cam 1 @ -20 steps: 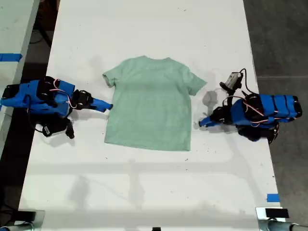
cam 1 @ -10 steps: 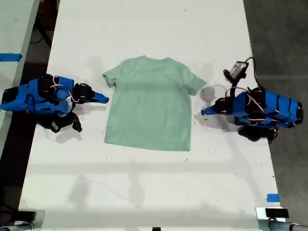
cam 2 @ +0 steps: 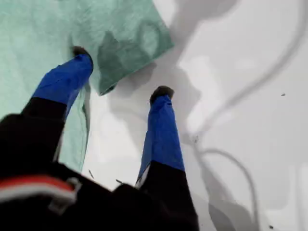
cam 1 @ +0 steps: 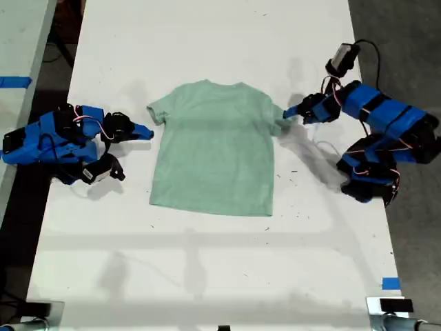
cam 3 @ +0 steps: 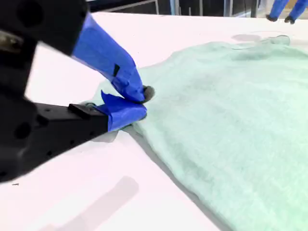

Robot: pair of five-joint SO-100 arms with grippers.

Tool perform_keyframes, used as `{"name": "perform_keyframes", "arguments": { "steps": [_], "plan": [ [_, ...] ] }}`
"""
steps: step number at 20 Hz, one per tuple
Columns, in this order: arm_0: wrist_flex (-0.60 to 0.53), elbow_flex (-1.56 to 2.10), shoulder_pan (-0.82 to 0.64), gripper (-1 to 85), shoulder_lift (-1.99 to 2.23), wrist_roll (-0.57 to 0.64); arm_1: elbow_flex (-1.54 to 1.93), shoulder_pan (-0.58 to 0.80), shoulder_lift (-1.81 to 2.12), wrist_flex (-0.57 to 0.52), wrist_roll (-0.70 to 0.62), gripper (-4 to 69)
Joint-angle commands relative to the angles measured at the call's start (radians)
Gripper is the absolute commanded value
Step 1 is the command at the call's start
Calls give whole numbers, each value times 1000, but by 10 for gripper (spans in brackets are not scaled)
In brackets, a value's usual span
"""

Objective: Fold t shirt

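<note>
White table (cam 1: 207, 276), t shirt (cam 1: 213, 148) flat, first end effector (cam 2: 120, 72) wide astride sleeve, second end effector (cam 3: 137, 103) shut beside opposite sleeve.

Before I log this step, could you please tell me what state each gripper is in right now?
My first gripper: open, jaws straddling the sleeve edge of the t shirt.
My second gripper: shut, jaws beside the other sleeve's edge.

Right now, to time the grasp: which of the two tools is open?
My first tool, at the t shirt sleeve on the exterior view's right: its fingers are spread astride the sleeve corner. My second tool is shut.
</note>
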Motion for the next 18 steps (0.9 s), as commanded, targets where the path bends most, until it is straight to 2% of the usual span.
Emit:
{"name": "perform_keyframes", "arguments": {
  "steps": [1,4,5,6,12,15,18],
  "plan": [
    [3,41,-8,-2,5,-14,-97,2,-155,-170,55,252],
    [3,41,-3,-2,5,-14,-187,3,-431,-250,72,248],
    [3,41,-2,-2,5,-14,-221,3,-503,-255,78,186],
    [3,41,-2,-2,5,-12,-252,-3,-541,-242,86,14],
    [3,41,-2,-2,5,-12,-420,-71,-434,-104,11,15],
    [3,41,-2,-2,5,-12,-575,-175,-388,-23,-29,15],
    [3,41,-2,-2,5,-12,-695,-321,-433,-54,-32,15]
  ]
}}
